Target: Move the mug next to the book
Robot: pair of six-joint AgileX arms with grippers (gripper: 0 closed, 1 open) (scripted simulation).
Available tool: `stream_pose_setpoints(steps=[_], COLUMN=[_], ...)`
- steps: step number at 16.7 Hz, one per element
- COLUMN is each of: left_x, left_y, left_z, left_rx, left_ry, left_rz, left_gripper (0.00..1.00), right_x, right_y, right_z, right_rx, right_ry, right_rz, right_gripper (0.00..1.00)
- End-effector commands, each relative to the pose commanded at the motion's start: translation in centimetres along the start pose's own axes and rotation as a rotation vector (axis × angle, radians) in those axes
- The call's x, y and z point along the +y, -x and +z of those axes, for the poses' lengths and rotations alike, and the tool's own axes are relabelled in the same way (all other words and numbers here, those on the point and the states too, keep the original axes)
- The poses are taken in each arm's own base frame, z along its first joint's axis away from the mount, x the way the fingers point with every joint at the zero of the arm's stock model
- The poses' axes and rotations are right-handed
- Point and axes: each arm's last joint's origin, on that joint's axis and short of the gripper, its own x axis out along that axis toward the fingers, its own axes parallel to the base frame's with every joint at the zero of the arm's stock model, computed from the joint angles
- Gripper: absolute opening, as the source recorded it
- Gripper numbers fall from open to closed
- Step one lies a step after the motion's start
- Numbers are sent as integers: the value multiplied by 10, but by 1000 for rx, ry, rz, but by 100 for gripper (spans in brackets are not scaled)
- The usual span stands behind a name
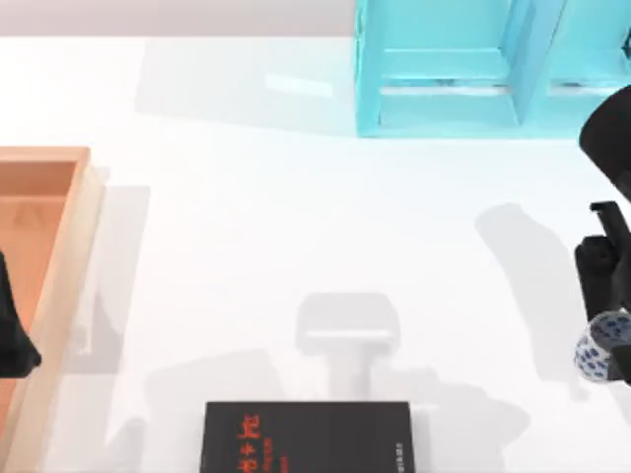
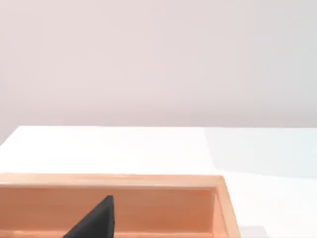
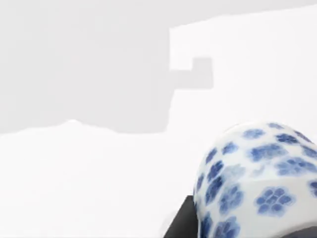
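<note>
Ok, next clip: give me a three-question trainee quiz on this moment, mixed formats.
1. True or false: the mug already stands beside the book.
2. Multiple choice: the wooden tray lies at the table's A) left edge B) right edge C) far middle.
3. Fill in: the ____ gripper holds the mug.

Key:
1. False; the mug is at the right edge, held off from the book at the near middle.
2. A; the left gripper is over it.
3. Right.

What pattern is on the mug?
Blue flower clusters on white; the mug shows best in the right wrist view.
</note>
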Motion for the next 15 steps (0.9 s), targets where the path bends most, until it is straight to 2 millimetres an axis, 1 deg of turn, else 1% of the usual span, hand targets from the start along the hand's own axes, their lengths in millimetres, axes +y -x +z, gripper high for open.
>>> stream_pose_setpoints(steps=[2,4,6,8,11,13,15], left_x=[0,0,0,0,0,0,0], left_y=[0,0,0,0,0,0,0], left_z=[0,0,0,0,0,0,0], left_rx=[0,0,0,0,0,0,0], left_ry=[0,0,0,0,0,0,0], left_rz=[0,0,0,0,0,0,0], left_gripper=[100,100,100,100,100,100,100], right_x=[-8,-16,-25,-34,-44,-48,-49], right_y=[1,3,7,11,16,18,19], right_z=[-26,-49,-68,-83,-98,-103,-104], right_rx=[5,9,11,8,-2,-7,-8], right_ry=[350,663,934,1154,1379,1452,1467], right_rz=[-19,-30,-33,-31,-20,-13,-11], right_gripper=[0,0,0,0,0,0,0])
